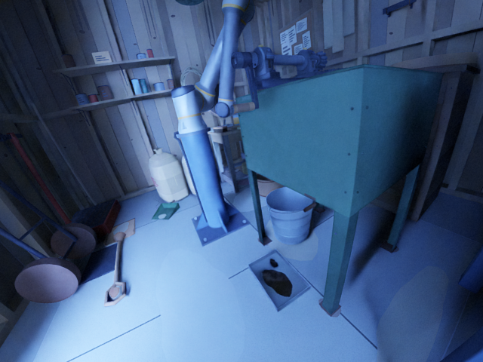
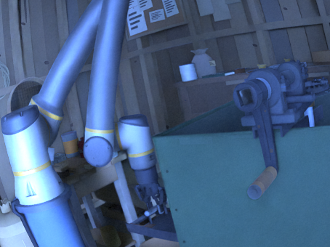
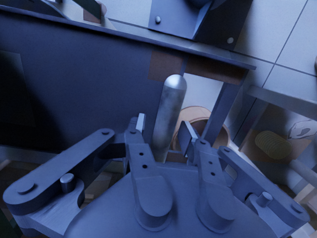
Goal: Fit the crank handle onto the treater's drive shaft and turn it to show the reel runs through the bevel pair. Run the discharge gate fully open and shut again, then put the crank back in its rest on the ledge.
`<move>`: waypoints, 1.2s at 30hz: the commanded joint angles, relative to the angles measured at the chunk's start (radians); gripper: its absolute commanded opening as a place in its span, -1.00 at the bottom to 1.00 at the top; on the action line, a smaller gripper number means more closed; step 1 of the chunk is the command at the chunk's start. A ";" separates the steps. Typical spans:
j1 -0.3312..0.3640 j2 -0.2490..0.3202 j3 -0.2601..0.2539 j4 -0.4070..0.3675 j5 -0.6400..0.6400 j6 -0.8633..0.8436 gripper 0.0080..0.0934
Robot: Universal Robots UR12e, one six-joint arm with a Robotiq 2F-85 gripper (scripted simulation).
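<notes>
The crank handle (image 2: 263, 140) sits on the drive shaft at the top of the teal treater (image 1: 335, 132), its arm hanging down with the wooden grip (image 2: 262, 182) at the bottom. My gripper (image 3: 162, 133) is low beside the treater's side wall, open around the grey metal gate lever (image 3: 167, 112) without holding it. From the second side camera the gripper (image 2: 152, 203) shows under the hopper's edge, with the lever's pale tip just below it. The dark gate plate (image 3: 76, 84) fills the left of the wrist camera's picture.
The robot's blue base column (image 1: 203, 171) stands left of the treater. A metal bucket (image 1: 289, 214) sits under the hopper, a tray with dark lumps (image 1: 279, 282) lies on the floor, and a white jug (image 1: 167, 175) and a shovel (image 1: 116, 269) are further left.
</notes>
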State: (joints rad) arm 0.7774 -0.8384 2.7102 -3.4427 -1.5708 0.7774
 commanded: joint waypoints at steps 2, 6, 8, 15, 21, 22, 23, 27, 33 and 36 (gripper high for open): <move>0.000 0.000 0.000 0.000 0.000 0.000 -0.06; 0.000 0.000 0.000 0.000 0.000 0.000 -0.06; 0.000 0.000 0.000 0.000 0.000 0.000 -0.07; 0.000 0.000 0.000 0.000 0.000 0.000 -0.40; 0.000 0.000 0.000 0.000 0.000 0.000 -0.68; 0.000 0.000 0.000 0.000 0.000 0.000 -0.73; 0.000 0.000 0.000 0.000 0.000 0.000 -0.78; 0.000 0.000 0.000 0.000 0.000 0.000 -0.96; 0.000 0.000 0.000 0.000 0.000 0.000 -1.00; 0.002 0.003 0.003 -0.006 0.000 0.002 -1.00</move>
State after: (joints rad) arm 0.7792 -0.8359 2.7117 -3.4508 -1.5723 0.7796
